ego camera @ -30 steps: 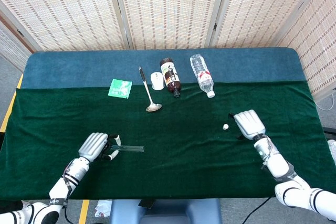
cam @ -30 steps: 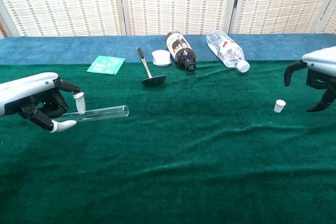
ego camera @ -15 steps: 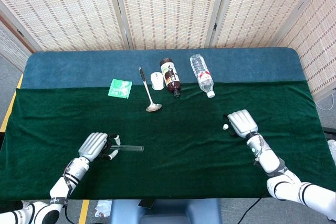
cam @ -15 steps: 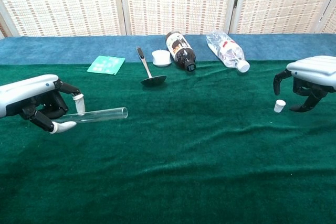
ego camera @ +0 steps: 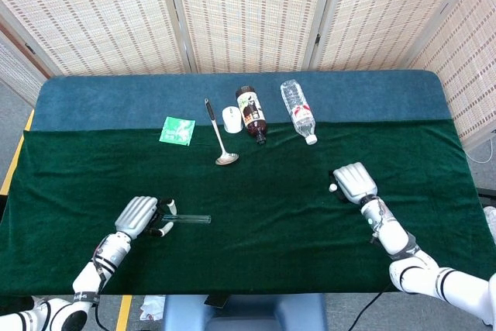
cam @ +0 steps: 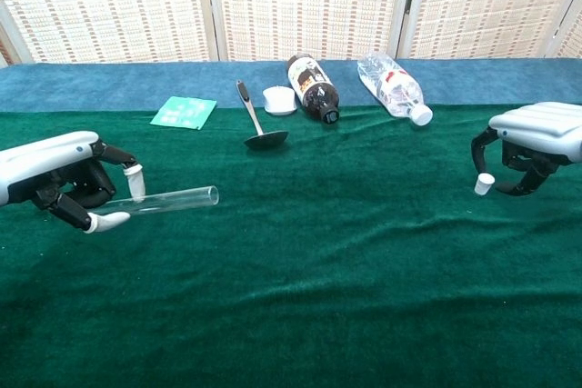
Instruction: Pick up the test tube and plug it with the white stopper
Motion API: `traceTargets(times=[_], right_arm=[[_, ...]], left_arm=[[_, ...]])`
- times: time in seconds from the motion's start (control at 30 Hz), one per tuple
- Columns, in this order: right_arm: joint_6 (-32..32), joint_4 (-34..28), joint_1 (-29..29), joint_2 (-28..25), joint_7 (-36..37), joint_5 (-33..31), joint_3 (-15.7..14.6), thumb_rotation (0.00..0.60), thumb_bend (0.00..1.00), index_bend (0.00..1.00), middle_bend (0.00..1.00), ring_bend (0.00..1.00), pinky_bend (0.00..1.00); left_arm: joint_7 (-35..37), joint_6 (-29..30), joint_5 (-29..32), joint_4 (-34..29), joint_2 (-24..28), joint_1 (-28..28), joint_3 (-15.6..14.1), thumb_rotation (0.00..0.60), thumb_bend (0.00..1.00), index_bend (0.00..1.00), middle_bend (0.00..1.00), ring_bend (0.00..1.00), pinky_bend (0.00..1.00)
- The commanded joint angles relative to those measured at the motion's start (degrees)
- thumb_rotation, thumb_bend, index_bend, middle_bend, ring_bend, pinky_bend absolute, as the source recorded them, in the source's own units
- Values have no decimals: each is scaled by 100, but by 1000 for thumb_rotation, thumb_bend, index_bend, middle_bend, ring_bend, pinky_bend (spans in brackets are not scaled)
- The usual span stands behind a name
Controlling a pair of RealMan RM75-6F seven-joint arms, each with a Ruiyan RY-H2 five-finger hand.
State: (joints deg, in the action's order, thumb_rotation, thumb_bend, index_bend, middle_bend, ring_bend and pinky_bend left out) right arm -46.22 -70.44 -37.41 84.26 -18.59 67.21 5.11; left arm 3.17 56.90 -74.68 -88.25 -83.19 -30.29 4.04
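A clear glass test tube [ego camera: 190, 219] [cam: 177, 198] lies level at the front left, its open end pointing right. My left hand [ego camera: 138, 216] [cam: 55, 179] grips its closed end. The small white stopper [ego camera: 332, 187] [cam: 485, 184] sits on the green cloth at the right. My right hand [ego camera: 355, 181] [cam: 536, 134] arches just to the right of it, thumb and fingers curved around the stopper with a gap on each side. Nothing is held in that hand.
Along the far side lie a green packet [ego camera: 177, 130], a metal spoon [ego camera: 218, 133], a white computer mouse [ego camera: 230, 118], a brown bottle [ego camera: 251, 112] and a clear plastic bottle [ego camera: 298, 110]. Green cloth [ego camera: 263, 199] spans the stretch between my hands.
My right hand has moved left and now arches around the stopper. The left hand with the tube has barely shifted.
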Motion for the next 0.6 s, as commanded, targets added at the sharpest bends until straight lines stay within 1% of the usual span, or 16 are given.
traceTargets(times=[0.03, 0.6], right_arm=[[2, 16, -14, 21, -40, -36, 7, 591, 413, 448, 963, 1000, 1000], [42, 47, -106, 122, -282, -201, -1, 591, 414, 448, 963, 1000, 1000]], left_arm=[[9, 1, -4, 4, 3, 2, 1, 600, 495, 657, 950, 933, 843], [96, -30, -11, 52, 21, 20, -5, 600, 495, 657, 950, 933, 843]])
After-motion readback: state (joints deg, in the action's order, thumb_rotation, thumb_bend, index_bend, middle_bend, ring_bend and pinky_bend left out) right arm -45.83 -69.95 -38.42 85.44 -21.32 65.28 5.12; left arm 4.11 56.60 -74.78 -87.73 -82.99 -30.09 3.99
